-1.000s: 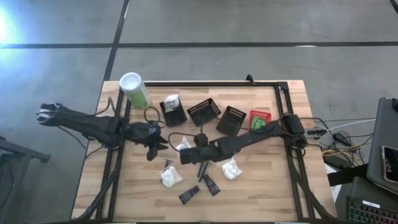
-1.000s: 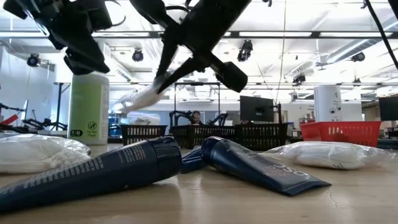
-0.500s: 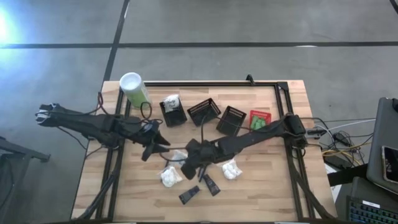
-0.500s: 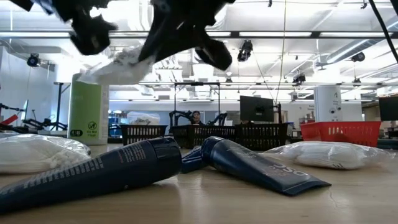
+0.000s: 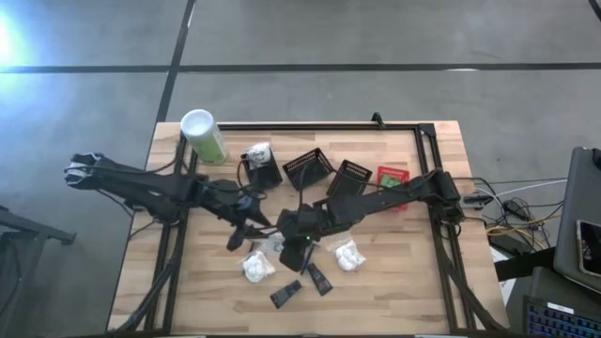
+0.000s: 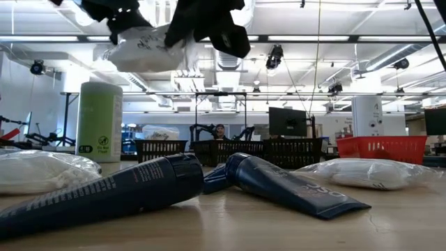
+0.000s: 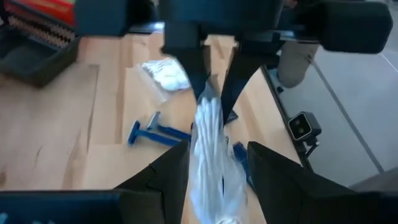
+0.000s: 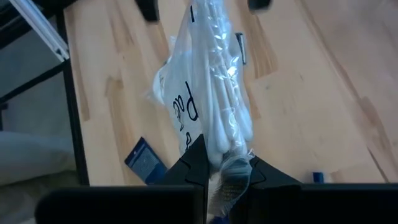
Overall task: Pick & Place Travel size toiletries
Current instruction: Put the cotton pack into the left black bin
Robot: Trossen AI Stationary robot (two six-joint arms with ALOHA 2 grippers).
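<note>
Above the middle of the table our two grippers meet over one packet. Our right gripper (image 8: pixel 221 165) is pinched shut on the clear crinkly packet of white sticks (image 8: pixel 214 93), its fingers clamped on one end while the bag hangs free of the wood. Our left gripper (image 7: pixel 217 162) has its fingers part open to either side of the same packet (image 7: pixel 211 134), not pressing it. From the low camera the packet (image 6: pixel 150 52) sits high in the air between the dark bulk of both grippers.

On the table below, two dark tubes (image 6: pixel 279 183) lie close together at their caps, with white wrapped packets (image 6: pixel 366 173) at either side of them. Seen from above, those packets (image 5: pixel 349 254) and dark tubes (image 5: pixel 317 278) lie toward the near edge, just beneath our right gripper (image 5: pixel 282 239) and left gripper (image 5: pixel 246 225). Blue razors (image 7: pixel 155 130) lie flat on the wood.

Farther back stand a tall green canister (image 5: pixel 204 137), black baskets (image 5: pixel 308 167), one of them holding a white item, and a red basket (image 5: pixel 392 176).
</note>
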